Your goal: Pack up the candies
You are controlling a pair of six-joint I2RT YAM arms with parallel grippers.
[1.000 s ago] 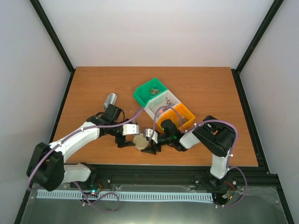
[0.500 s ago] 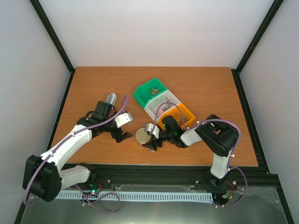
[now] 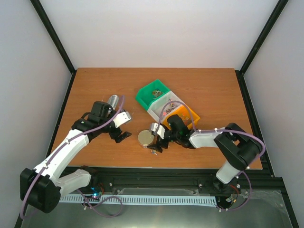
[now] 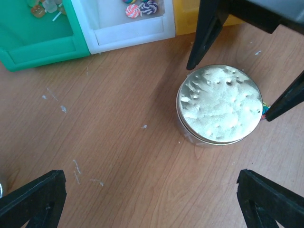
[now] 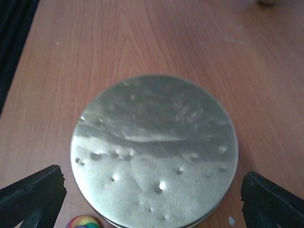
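Candies (image 4: 140, 8) lie in the white bin (image 4: 123, 35), and more candies (image 4: 42, 7) lie in the green bin (image 4: 42, 47). One striped candy (image 5: 83, 222) lies on the table against the round jar with the gold lid (image 3: 145, 138). My right gripper (image 3: 153, 138) is open, its fingers (image 4: 203, 35) standing on either side of the jar (image 5: 154, 152) without gripping it. My left gripper (image 3: 123, 127) is open and empty, to the left of the jar (image 4: 219, 104) and apart from it.
The green bin (image 3: 153, 93), white bin (image 3: 164, 105) and orange bin (image 3: 184, 117) stand in a diagonal row behind the jar. A metal scoop (image 3: 112, 100) lies on the table (image 3: 204, 85) behind my left wrist.
My left gripper has drawn back to the left, away from the jar, and its arm has swung outward. My right gripper stays around the jar while its elbow has moved right.
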